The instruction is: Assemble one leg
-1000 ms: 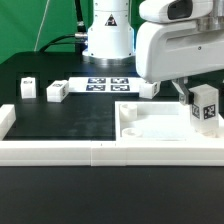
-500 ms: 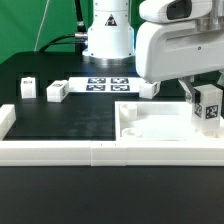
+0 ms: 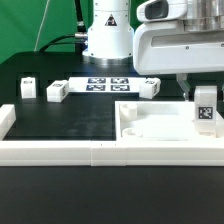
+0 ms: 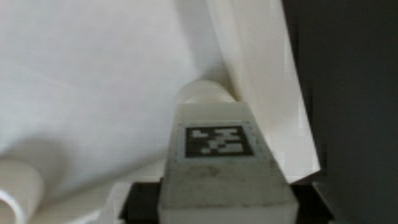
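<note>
My gripper (image 3: 203,92) is shut on the leg (image 3: 204,110), a small white cuboid peg with a black-and-white tag. It holds the leg upright over the right corner of the large white panel (image 3: 150,128) at the exterior view's right. In the wrist view the leg (image 4: 222,140) sits between my two black fingers (image 4: 150,200), its far end close to the panel's raised rim (image 4: 258,60). I cannot tell whether the leg touches the panel.
Three more white legs lie on the black mat: two at the left (image 3: 27,87) (image 3: 56,92) and one behind the panel (image 3: 150,87). The marker board (image 3: 105,84) lies at the back. Long white border rails (image 3: 90,152) run along the front. A rounded white post (image 4: 18,185) rises from the panel.
The leg has turned about its upright axis over the panel's corner. The wrist body has turned with it.
</note>
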Tool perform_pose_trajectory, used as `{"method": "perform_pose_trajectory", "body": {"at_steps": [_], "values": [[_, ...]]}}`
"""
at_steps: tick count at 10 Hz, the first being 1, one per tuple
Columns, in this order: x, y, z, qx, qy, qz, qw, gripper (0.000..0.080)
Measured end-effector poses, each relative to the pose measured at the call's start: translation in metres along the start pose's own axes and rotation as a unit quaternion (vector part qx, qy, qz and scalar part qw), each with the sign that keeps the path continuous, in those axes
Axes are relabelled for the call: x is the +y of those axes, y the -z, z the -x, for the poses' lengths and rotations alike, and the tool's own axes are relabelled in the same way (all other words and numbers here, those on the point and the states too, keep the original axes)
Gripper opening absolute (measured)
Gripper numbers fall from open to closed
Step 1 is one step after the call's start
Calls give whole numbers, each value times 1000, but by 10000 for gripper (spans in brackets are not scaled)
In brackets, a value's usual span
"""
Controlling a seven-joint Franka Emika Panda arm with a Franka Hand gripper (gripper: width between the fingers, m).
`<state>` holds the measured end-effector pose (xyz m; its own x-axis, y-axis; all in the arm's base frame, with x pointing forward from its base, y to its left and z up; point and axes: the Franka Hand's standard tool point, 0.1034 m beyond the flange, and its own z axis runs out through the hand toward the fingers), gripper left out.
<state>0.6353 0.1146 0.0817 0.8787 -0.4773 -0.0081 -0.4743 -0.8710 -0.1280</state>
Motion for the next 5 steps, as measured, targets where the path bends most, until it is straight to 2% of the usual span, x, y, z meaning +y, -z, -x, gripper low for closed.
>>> {"method": "perform_pose_trajectory", "body": {"at_steps": [2,4,5], "values": [[0,0,0,-1,-126,-1,992,291],[0,0,0,0,-187,0,982,291],[1,0,-1,-4,-230,-3,973,291]]}}
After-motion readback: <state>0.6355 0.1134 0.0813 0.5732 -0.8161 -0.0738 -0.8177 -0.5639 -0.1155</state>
